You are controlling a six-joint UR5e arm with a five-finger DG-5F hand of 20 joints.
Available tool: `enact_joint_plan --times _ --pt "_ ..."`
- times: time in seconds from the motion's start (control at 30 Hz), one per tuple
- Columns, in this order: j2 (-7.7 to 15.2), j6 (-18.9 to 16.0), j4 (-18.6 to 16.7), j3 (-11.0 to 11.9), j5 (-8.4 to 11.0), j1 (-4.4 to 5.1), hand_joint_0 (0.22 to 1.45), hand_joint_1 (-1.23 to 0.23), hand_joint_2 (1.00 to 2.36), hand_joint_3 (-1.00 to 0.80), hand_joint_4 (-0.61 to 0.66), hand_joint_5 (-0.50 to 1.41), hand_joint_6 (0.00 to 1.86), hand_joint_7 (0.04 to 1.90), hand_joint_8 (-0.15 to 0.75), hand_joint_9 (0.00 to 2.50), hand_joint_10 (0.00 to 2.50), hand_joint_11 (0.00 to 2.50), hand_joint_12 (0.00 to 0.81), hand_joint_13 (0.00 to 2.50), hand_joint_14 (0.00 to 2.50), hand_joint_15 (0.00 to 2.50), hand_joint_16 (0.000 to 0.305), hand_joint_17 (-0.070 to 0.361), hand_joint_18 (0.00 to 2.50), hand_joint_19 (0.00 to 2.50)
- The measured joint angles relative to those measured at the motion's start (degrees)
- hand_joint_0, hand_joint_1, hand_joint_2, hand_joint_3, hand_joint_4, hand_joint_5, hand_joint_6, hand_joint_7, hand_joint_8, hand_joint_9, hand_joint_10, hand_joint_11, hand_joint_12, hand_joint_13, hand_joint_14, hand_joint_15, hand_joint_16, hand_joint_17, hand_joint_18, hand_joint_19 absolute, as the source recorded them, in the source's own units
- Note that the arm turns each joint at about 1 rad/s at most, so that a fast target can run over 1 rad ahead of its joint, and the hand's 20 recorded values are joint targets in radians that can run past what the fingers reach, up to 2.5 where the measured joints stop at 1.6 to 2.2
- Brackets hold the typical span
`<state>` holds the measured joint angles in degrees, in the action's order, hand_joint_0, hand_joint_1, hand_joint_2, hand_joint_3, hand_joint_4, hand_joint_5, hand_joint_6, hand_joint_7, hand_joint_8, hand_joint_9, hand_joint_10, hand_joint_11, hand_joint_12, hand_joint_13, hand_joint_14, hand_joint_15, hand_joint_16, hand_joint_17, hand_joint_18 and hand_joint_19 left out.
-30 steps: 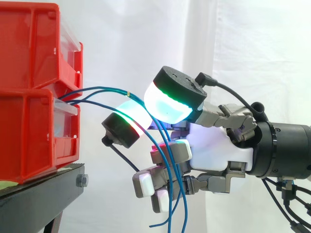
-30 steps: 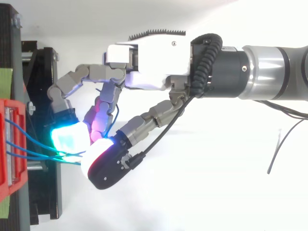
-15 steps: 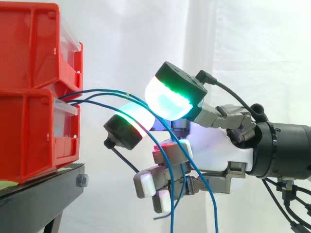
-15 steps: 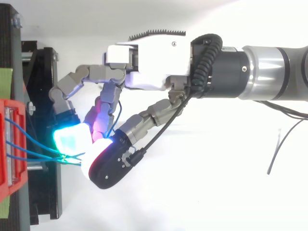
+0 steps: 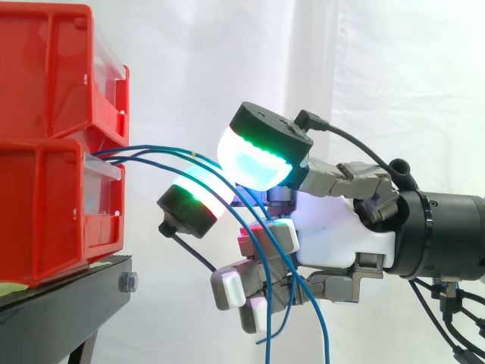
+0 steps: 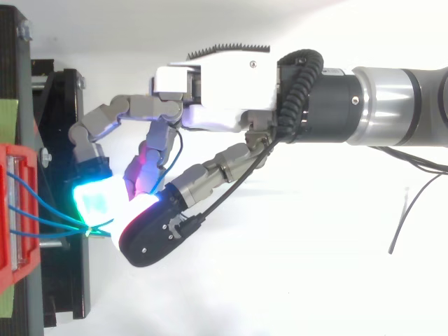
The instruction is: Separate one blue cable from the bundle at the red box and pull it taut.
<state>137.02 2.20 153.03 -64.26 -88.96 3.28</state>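
since a second ago the upper glowing pad (image 5: 258, 163) has slid a little toward the bins and lower over the wires, and the loose wire ends under the palm have swung, one now trailing down to the right.

the hand (image 5: 333, 227) reaches in from the right, thumb and one finger curled so their two big pads close on the blue cables (image 5: 151, 149) just short of the bins; the other fingers are folded below the palm with the slack running over them. the cables leave the gap between the upper red bin (image 5: 45, 68) and the lower red bin (image 5: 45, 212), arc across to the pinch, then droop.

the step in hand looks like the separating: the pinch is made, but i cannot tell whether it holds one cable or several, and nothing is taut yet. next it should shed the extras so one stays between the pads, then draw straight back from the bins without letting it slip.

count: two red bins on one black stand (image 5: 61, 303), three blue cables as far as the top view lets me count, one hand.
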Motion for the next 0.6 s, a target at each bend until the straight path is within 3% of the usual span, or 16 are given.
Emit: enact_joint_plan --times 0.37,0.6 --pt "0.0 0.0 0.1 -0.1 -0.07 -0.03 0.60 -0.85 1.02 -0.16 0.05 -0.15 0.86 1.25 0.340 1.23 0.03 1.03 0.390 0.94 0.02 0.63 0.050 0.113 0.88 0.81" --pt "0.0 0.0 0.2 -0.1 -0.07 -0.04 0.67 -0.96 1.01 -0.38 0.09 -0.16 0.88 1.21 0.346 1.21 0.03 1.06 0.393 0.94 0.02 0.64 0.050 0.113 0.88 0.79"
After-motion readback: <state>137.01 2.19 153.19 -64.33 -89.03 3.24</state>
